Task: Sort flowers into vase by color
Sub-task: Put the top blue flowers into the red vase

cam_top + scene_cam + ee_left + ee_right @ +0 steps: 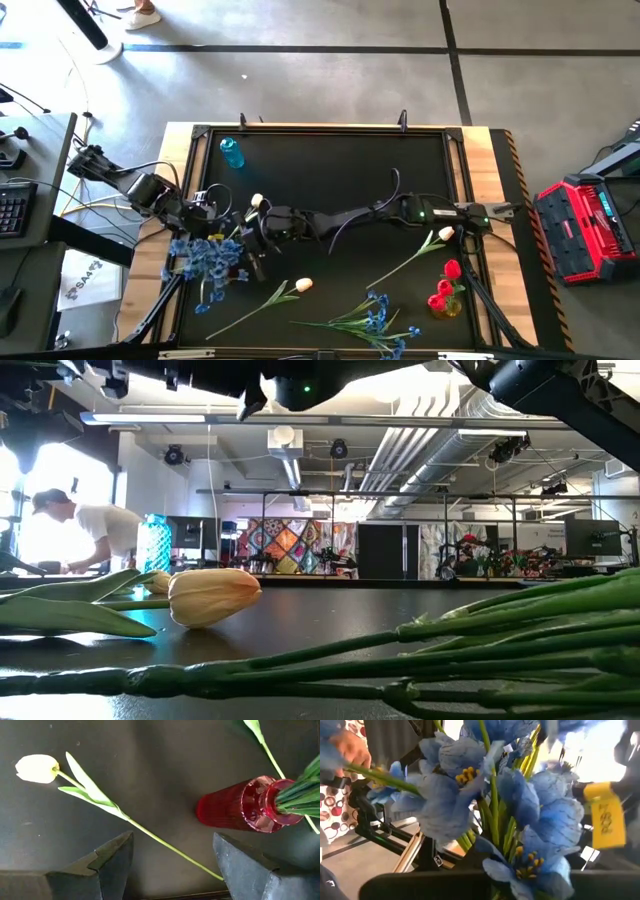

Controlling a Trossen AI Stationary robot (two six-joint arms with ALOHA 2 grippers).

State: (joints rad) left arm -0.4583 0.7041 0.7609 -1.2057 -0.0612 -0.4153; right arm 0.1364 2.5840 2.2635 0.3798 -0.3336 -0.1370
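A bunch of blue flowers (205, 262) stands at the table's left, their green stems in a red ribbed vase (235, 810). My left gripper (172, 865) hangs open above the table beside that vase, over the thin stem of a cream tulip (35, 768) that lies flat. My right arm reaches level across the table, and its gripper (250, 240) is right at the blue blossoms (470, 785). The blossoms hide its fingertips. Another cream tulip (303, 285) lies near the middle front, and a further one (444, 233) lies at the right. My right gripper comes level from the table's right, up against the blue bunch. Blossoms and stems (495, 835) fill its wrist view and cover the fingertips. I cannot tell whether it touches or holds a stem.
Red tulips stand in a small yellow vase (447, 290) at the front right. A loose blue spray (375, 322) lies along the front edge. A blue-green vase (232, 152) stands at the far left. A person (85, 525) bends over beyond the table.
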